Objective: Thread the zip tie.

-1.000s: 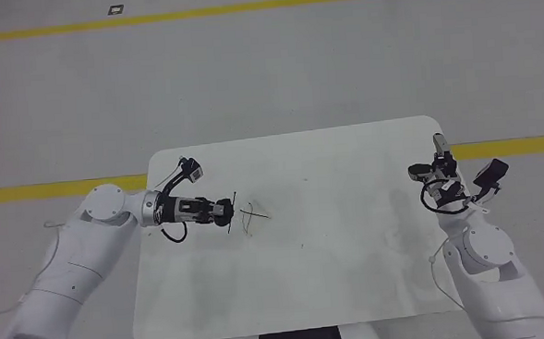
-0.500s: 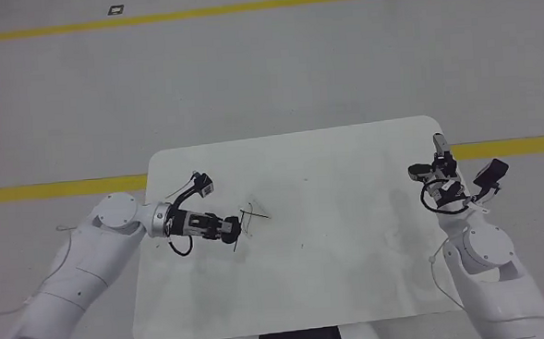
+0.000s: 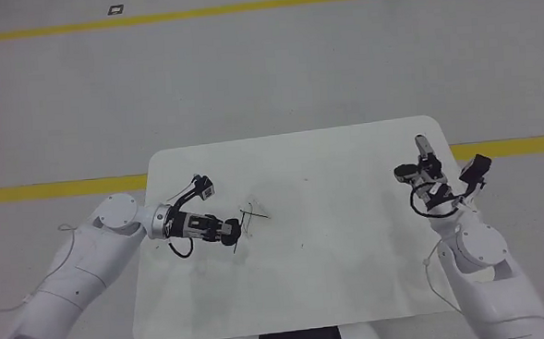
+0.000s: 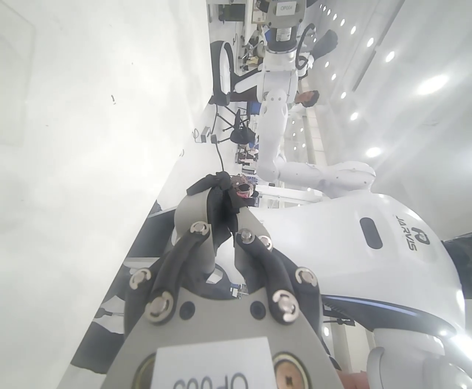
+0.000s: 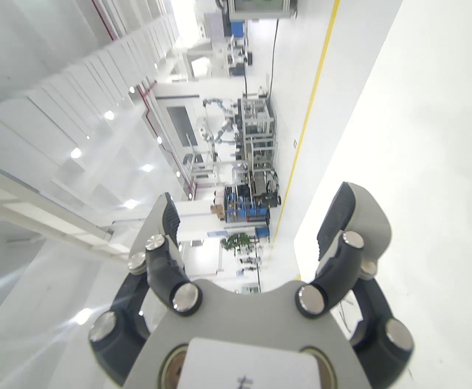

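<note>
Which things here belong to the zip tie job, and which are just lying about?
Job: zip tie in the left gripper; loose zip ties on the table; right gripper, open.
Lying about: small dark tag on the floor; yellow floor stripes.

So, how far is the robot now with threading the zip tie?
Done: the left gripper holds a thin black zip tie, jaws apparently shut on it, over the table. In hand: nothing threaded yet; no closed loop is visible. The right gripper is near the table's edge, jaws open and empty. Left: pass the tail through the head. More thin black strips lie beside the held one.
</note>
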